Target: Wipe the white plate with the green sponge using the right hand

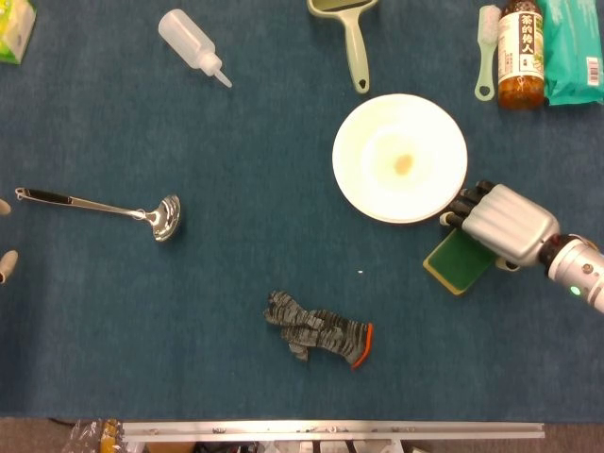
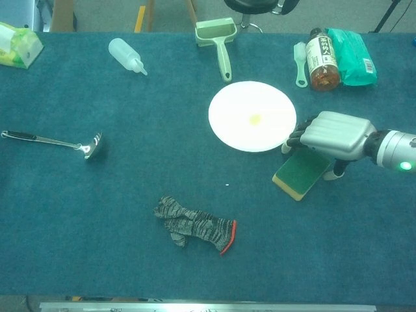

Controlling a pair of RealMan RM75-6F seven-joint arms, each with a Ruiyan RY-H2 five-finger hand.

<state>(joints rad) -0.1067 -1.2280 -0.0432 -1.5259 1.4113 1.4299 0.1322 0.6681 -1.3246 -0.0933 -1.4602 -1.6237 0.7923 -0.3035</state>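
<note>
While a steel ladle [image 1: 113,209] lies far left of the round white plate [image 1: 399,158], grey knitted glove [image 1: 318,330] below-left of it, flat green sponge [image 1: 453,259] just below-right, silver right hand [image 1: 500,223] covering the sponge, grasp cannot be told.

The table cloth [image 1: 236,160] is dark blue. The plate [image 1: 377,142] is white with a small brownish spot in the middle. The sponge [image 1: 451,260] is green with a yellow edge. The right hand [image 1: 500,222] is shiny silver with black fingers [image 1: 464,201]. The glove [image 1: 316,330] has grey and black stripes and an orange cuff. The ladle [image 1: 104,208] is silver.
</note>
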